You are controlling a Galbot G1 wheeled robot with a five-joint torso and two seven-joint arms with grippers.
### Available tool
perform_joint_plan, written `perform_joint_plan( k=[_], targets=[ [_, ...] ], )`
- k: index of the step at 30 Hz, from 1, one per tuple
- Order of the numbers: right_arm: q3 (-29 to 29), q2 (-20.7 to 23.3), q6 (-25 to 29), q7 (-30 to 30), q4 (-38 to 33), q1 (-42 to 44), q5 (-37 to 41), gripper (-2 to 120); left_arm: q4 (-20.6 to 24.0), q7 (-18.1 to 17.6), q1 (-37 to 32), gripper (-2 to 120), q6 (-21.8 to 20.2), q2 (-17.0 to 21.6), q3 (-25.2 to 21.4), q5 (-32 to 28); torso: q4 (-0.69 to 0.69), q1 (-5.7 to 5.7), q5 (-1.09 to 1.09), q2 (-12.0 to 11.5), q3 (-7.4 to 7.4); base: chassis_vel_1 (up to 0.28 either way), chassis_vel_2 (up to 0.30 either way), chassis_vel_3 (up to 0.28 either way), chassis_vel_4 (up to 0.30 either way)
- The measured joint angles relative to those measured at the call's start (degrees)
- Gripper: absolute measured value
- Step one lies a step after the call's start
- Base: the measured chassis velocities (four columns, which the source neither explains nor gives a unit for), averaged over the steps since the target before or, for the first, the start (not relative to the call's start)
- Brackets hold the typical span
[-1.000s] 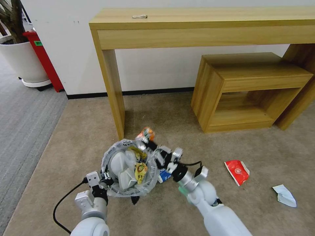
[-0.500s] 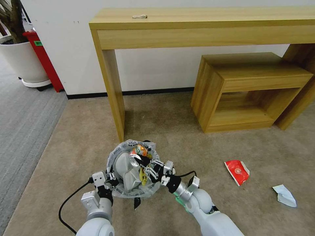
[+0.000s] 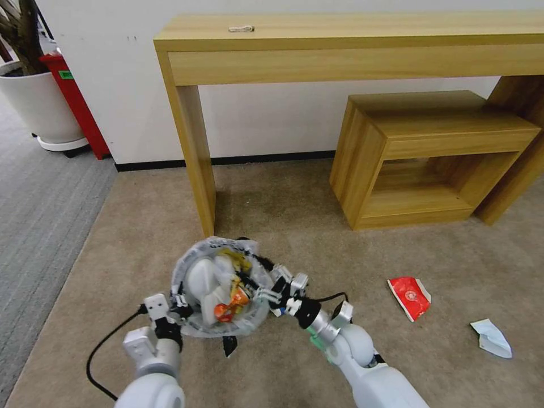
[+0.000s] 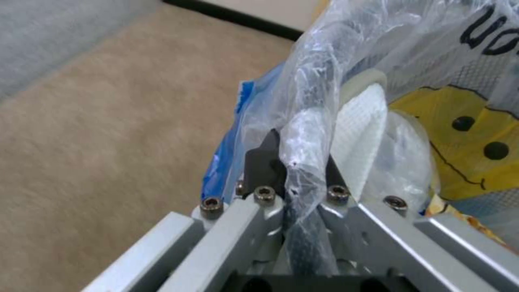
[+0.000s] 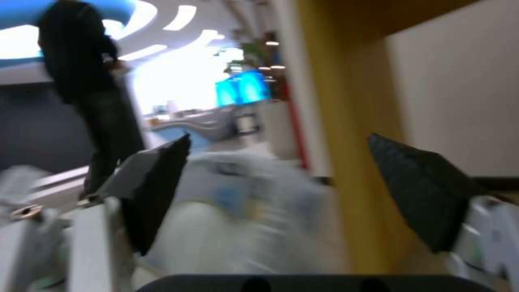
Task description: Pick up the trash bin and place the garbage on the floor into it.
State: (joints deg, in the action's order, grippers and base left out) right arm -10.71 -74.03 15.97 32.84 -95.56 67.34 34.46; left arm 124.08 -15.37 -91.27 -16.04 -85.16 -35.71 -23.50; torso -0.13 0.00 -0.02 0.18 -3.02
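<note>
The long table point(image 3: 351, 39) stands against the wall, a low wooden shelf unit point(image 3: 430, 153) under its right end. On the beige floor point(image 3: 317, 209) before the table leg, the bin point(image 3: 190, 326) is held up, its bag full of white slippers and wrappers, with an orange-red packet point(image 3: 226, 306) on top. The left claw point(image 3: 180, 306) is clamped on the bin's left rim, plastic pinched between its fingers point(image 4: 265, 162). The right claw point(image 3: 271, 285) sits at the bin's right edge, jaws spread wide and empty; its wrist view is blurred, so contact is unclear. To the right lie 2 pieces: a red box point(image 3: 410, 296) and a pale-blue scrap point(image 3: 491, 338).
</note>
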Motion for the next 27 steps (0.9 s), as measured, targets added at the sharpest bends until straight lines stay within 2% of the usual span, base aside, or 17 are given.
perform_joint_plan(
  k=[4,5,6,9,10,12,15,20,27],
  targets=[
    [-2.7,0.2,-0.3,-3.8,-1.8,1.7,-0.4,96,0.0,0.2,0.6,1,-0.3,0.9,-3.5,-1.6,0.01,0.00,0.02,0.0,0.00,0.000,0.000,0.000,0.000],
    [-5.8,0.2,-0.4,-8.1,-3.4,3.8,-1.6,100,0.0,0.3,1.0,1,-0.6,1.5,-6.2,-3.4,0.01,0.00,0.02,0.0,0.00,0.000,0.000,0.000,0.000],
    [-5.8,0.2,-0.4,-8.1,-3.4,3.8,-1.6,100,0.0,0.3,1.0,1,-0.6,1.5,-6.2,-3.4,0.01,0.00,0.02,0.0,0.00,0.000,0.000,0.000,0.000],
    [-11.6,-0.4,-1.2,-19.4,-5.8,6.6,-5.6,100,0.0,1.2,1.4,1,-0.5,2.1,-9.2,-4.4,-0.02,0.00,0.02,0.0,0.00,0.000,0.000,0.000,0.000],
    [-11.6,-0.4,-1.2,-19.4,-5.8,6.6,-5.6,100,0.0,1.2,1.4,1,-0.5,2.1,-9.2,-4.4,-0.02,0.00,0.02,0.0,0.00,0.000,0.000,0.000,0.000],
    [-14.7,-0.6,-1.8,-25.9,-7.8,8.4,-6.7,100,-0.1,1.5,1.5,1,-0.2,2.4,-10.9,-4.3,-0.01,0.00,0.01,0.0,0.00,0.000,0.000,0.000,0.000],
    [-18.0,-0.8,-1.2,-28.3,-9.0,9.5,-7.7,100,-0.9,1.6,1.8,1,0.1,2.8,-12.7,-4.4,0.00,0.00,0.01,0.0,0.00,0.000,0.000,0.000,0.000],
    [-21.3,-1.1,0.2,-28.6,-9.6,10.6,-8.0,100,-1.6,1.1,1.9,1,0.1,3.6,-15.1,-5.8,0.00,0.00,0.02,0.0,0.00,0.000,0.000,0.000,0.000],
    [-22.6,-1.9,1.6,-29.7,-8.9,10.6,-8.2,100,-1.5,1.0,1.4,1,-0.1,4.2,-15.9,-6.9,0.00,0.00,0.02,0.0,0.00,0.000,0.000,0.000,0.000]
  ],
)
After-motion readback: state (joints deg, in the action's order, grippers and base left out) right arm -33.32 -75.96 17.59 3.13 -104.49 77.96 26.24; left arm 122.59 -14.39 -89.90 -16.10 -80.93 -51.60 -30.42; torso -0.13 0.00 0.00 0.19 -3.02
